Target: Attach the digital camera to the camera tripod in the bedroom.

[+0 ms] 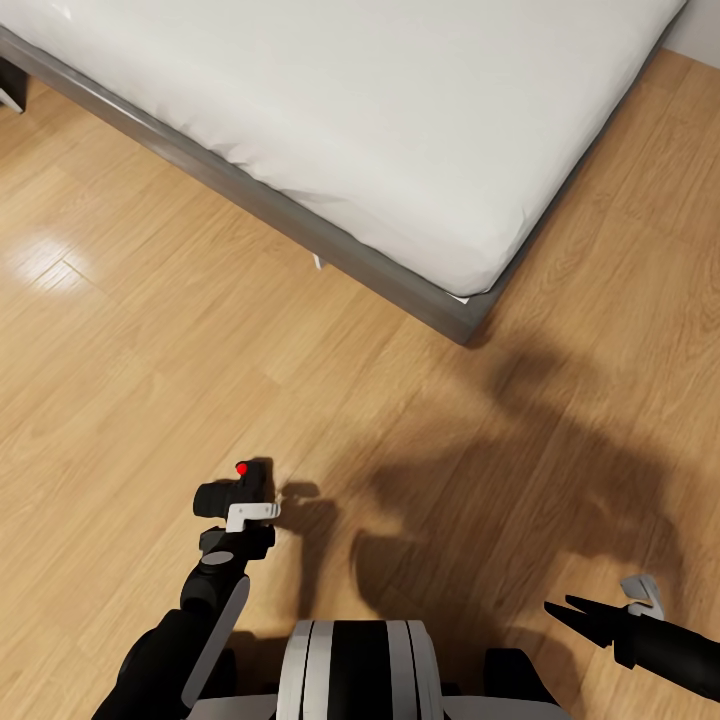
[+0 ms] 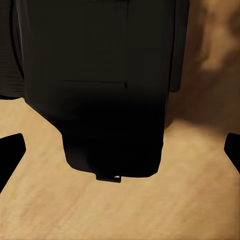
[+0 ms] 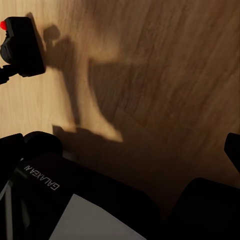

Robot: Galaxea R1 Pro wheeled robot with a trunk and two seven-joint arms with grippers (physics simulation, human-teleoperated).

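beside the bed (image 1: 440,300), light wood floor (image 1: 130,380)

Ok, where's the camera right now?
In the head view the camera is low on the left, at the left gripper above the wood floor, well short of the bed.

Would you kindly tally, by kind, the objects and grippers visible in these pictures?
Small black compact digital camera with red button: 1
Grey-framed bed with white mattress: 1
Robot grippers: 2, left gripper and right gripper
Total: 4
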